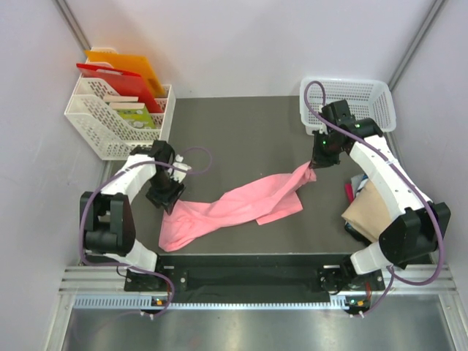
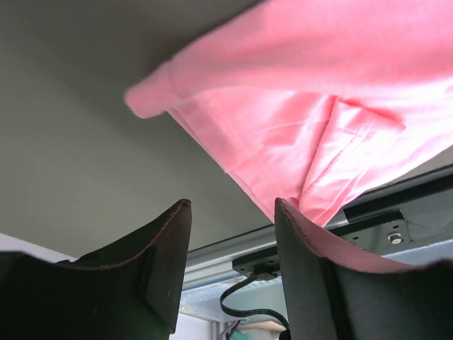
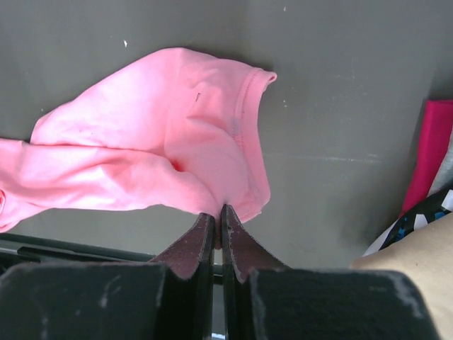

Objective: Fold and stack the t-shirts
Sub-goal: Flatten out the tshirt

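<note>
Pinching the far-right end of the salmon-pink t-shirt, the right gripper has its fingers closed on a fold of the cloth's edge. The garment lies twisted in a long diagonal band across the dark table. Its other end is bunched at the near left, just beside the left gripper, whose fingers stand apart with nothing between them. A tan-beige t-shirt sits folded on a small pile at the near right, under the right arm. The step in hand appears to be spreading the pink shirt flat. Doing it well likely means the left gripper closing on a single hem corner rather than a bunched layer. Both arms would then draw apart evenly, keeping the cloth low and clear of the folded pile.
</note>
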{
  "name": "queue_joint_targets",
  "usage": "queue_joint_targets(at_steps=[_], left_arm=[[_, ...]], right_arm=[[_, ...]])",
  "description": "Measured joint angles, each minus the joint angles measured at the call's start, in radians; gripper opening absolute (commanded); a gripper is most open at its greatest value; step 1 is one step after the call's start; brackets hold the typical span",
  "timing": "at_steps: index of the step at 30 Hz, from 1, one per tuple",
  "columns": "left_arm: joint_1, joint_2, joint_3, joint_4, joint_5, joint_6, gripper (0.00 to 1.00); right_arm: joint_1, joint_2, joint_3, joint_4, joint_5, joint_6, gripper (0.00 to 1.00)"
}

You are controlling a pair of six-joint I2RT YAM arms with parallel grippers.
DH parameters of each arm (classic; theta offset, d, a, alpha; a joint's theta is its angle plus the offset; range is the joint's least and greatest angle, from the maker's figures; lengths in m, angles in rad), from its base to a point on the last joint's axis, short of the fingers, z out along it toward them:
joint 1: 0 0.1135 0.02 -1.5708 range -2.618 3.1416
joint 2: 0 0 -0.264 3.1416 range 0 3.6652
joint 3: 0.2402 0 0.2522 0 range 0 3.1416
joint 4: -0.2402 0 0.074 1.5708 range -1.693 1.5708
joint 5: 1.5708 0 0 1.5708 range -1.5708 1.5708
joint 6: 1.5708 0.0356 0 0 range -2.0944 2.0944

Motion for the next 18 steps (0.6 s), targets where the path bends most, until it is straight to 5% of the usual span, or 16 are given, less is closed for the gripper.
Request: queue_joint_targets(at_steps=[18], left_arm=[[-0.005, 0.108, -0.082, 0.062, -0.007, 0.002, 0.46]], right_arm=[[0.002, 0.000, 0.000, 0.010, -0.001, 0.019, 0.00]])
